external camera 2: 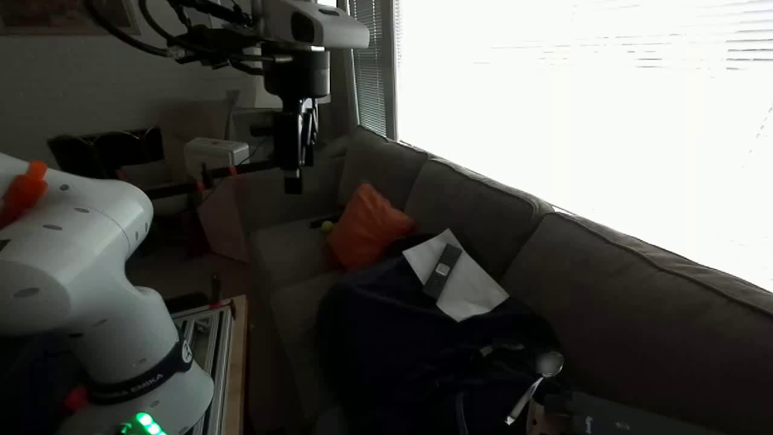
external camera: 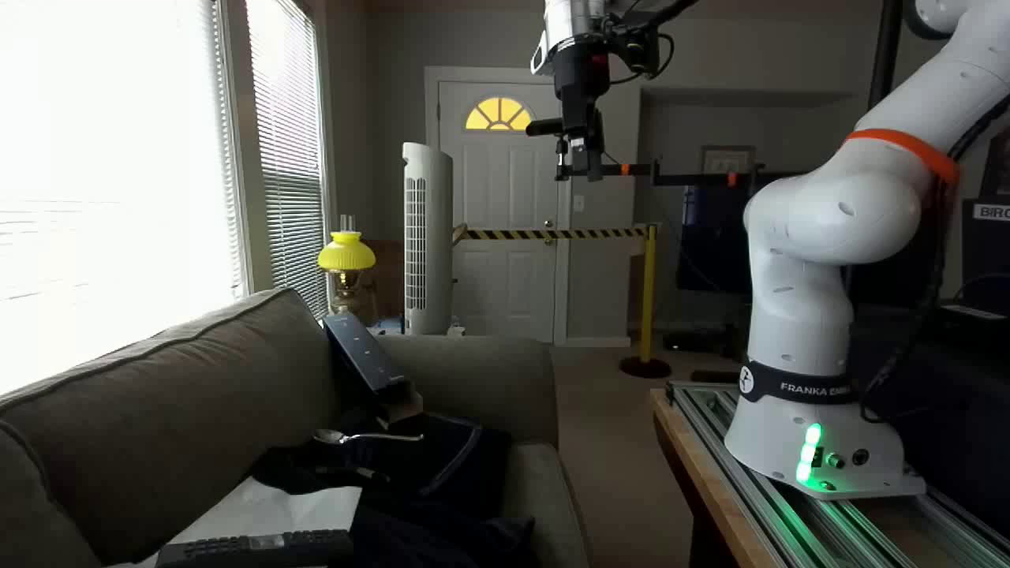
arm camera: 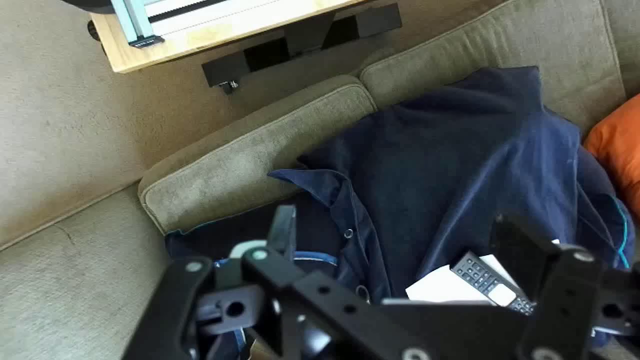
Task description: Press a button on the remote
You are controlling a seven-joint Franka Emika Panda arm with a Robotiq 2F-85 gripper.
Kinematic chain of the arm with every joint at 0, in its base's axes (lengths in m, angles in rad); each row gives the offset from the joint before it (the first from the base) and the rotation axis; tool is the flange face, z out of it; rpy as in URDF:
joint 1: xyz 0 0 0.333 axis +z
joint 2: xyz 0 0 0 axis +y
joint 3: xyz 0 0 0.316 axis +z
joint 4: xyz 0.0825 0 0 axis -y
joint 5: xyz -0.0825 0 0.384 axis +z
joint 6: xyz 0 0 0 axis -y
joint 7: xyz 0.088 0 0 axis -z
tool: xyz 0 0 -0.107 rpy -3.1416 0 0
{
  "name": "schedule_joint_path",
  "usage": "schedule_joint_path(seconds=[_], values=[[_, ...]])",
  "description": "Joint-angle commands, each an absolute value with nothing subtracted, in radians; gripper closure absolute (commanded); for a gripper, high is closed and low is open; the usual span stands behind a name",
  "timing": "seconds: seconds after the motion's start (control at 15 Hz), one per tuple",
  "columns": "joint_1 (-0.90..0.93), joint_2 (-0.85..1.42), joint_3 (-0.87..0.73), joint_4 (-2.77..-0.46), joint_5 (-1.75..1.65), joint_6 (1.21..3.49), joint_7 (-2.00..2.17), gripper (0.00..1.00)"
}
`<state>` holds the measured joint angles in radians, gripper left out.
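Note:
The dark grey remote (external camera 2: 435, 283) lies on a white sheet of paper (external camera 2: 474, 293) on the couch. It has small dark buttons and a pale square patch, and it also shows in the wrist view (arm camera: 479, 275) and at the bottom edge of an exterior view (external camera: 252, 550). In the wrist view its lower end is partly hidden by my finger. My gripper (external camera: 576, 170) hangs pointing down, high above the couch and well apart from the remote. In the wrist view the gripper (arm camera: 395, 230) is open, its two fingers wide apart with nothing between them.
A navy cloth (arm camera: 415, 150) lies under the paper on the couch (external camera 2: 483, 193). A spoon (external camera: 371, 436), a dark box (external camera: 363, 355) and an orange pillow (external camera 2: 365, 226) are on the couch. The wooden table edge (external camera: 702, 473) stands by the robot base.

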<state>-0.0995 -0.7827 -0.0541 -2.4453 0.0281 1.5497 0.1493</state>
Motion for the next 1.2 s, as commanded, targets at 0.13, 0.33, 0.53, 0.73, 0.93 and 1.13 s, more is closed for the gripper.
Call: schedule_joint_path(seconds=[0.13,0.33,0.53,0.73,0.93,1.13], values=[[-0.107,-0.781,-0.049,-2.443,0.031,1.547,0.145,0.00],[-0.107,-0.781,-0.049,-2.443,0.031,1.547,0.145,0.00],[-0.107,-0.781,-0.049,-2.443,0.031,1.547,0.145,0.00],[-0.057,-0.697,-0.069,-2.455,0.031,1.714,0.020,0.00],[0.000,-0.590,-0.068,-2.452,0.068,1.890,-0.092,0.00],[0.061,-0.469,-0.081,-2.451,0.106,2.083,-0.226,0.00]])
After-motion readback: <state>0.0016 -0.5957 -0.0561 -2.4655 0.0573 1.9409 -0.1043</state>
